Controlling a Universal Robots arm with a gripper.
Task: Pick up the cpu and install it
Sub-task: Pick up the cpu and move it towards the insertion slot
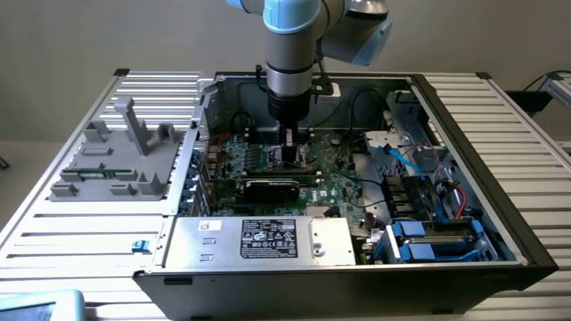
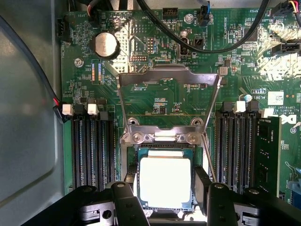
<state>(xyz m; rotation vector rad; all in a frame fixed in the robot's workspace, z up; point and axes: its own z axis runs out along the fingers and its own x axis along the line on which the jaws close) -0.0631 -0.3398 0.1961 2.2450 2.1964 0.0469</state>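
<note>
The cpu [image 2: 164,181], a flat square chip with a bright silver top, sits squarely over the dark socket [image 2: 162,151] on the green motherboard. My gripper [image 2: 165,207] is shut on the cpu, with one black finger [image 2: 126,203] against one side and the other finger [image 2: 217,203] against the opposite side. The socket's metal load frame [image 2: 168,77] is hinged up and open behind it. In the exterior view my gripper [image 1: 291,152] reaches straight down into the open computer case [image 1: 419,87], low over the motherboard [image 1: 335,170]. Whether the chip rests fully in the socket I cannot tell.
Rows of black memory slots [image 2: 91,146] flank the socket, with a green memory stick [image 2: 268,155] in one. Black cables [image 2: 211,37] cross above. A dark expansion card [image 1: 281,187], power supply [image 1: 259,239] and blue drive bays [image 1: 437,244] crowd the case. A grey fixture [image 1: 116,157] stands outside.
</note>
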